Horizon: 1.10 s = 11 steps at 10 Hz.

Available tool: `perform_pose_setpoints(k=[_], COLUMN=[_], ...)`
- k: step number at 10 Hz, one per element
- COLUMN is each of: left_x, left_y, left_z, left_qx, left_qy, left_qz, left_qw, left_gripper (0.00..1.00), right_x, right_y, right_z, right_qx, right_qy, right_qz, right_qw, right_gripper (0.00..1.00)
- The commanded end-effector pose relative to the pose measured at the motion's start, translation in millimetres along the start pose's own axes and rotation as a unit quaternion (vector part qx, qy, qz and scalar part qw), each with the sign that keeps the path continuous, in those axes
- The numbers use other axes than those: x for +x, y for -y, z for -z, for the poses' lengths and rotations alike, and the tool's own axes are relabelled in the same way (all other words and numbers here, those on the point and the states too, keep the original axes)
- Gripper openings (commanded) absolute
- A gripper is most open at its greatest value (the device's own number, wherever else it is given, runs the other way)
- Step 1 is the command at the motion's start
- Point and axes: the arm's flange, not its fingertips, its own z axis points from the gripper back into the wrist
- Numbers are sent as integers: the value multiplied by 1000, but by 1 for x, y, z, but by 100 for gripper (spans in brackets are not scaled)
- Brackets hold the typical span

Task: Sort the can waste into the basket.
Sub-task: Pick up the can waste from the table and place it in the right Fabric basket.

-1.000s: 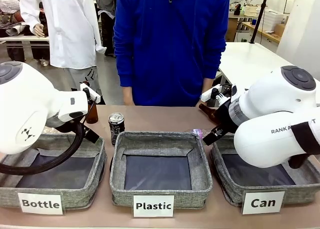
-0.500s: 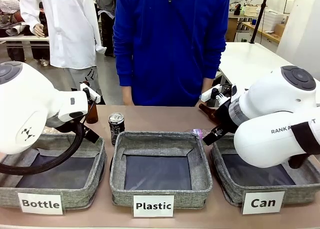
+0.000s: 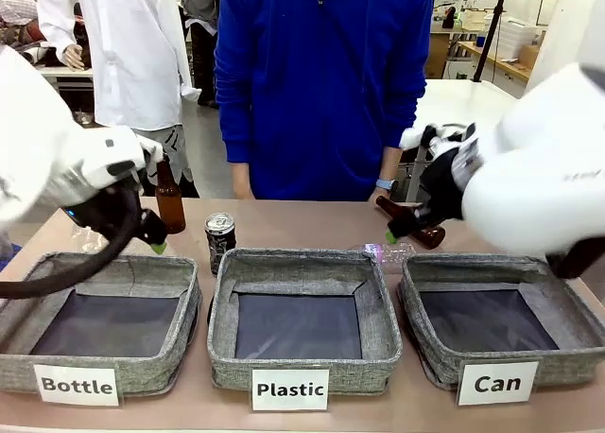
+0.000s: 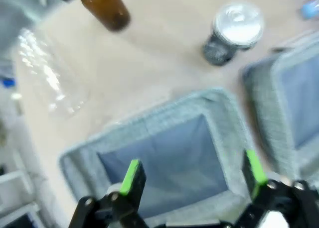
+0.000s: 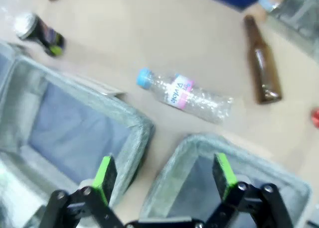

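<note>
A brown bench (image 3: 312,223) runs across the foreground under even indoor light. Behind it on the right stands a white table (image 3: 473,112), with a slanted black pole (image 3: 488,31) beyond. Farther back, a wooden desk (image 3: 508,66) carries stacked white bins (image 3: 518,36). The floor (image 3: 203,154) is grey, and a white wall (image 3: 550,45) closes the right side.

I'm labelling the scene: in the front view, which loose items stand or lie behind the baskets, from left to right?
clear plastic bottle → upright brown bottle → black can → clear plastic bottle → lying brown bottle
</note>
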Motion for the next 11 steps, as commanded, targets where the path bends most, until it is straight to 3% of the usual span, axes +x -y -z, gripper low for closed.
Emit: perform_pose_setpoints(k=[1,3,5,8,11], left_x=[-16,-48,-91,-155,-220], left_y=[-4,-39,-110,-200,-241], left_z=[-60,-98,-112,-99,-55], left_qx=[-99,-250,-333,-401,-402], left_qy=[39,75,126,198,259], left_qz=[-45,-50,-116,-217,-271], left_qw=[993,964,927,867,836], left_gripper=[100,100,100,100,100], right_x=[0,-22,-63,-142,-207], right_y=[12,46,121,211,280], right_z=[-63,-106,-138,-149,-141], right_qx=[76,158,216,287,336], right_qy=[-5,-2,47,117,178], right_qz=[83,128,260,395,473], right_qw=[994,979,940,865,795], right_gripper=[100,100,100,100,100])
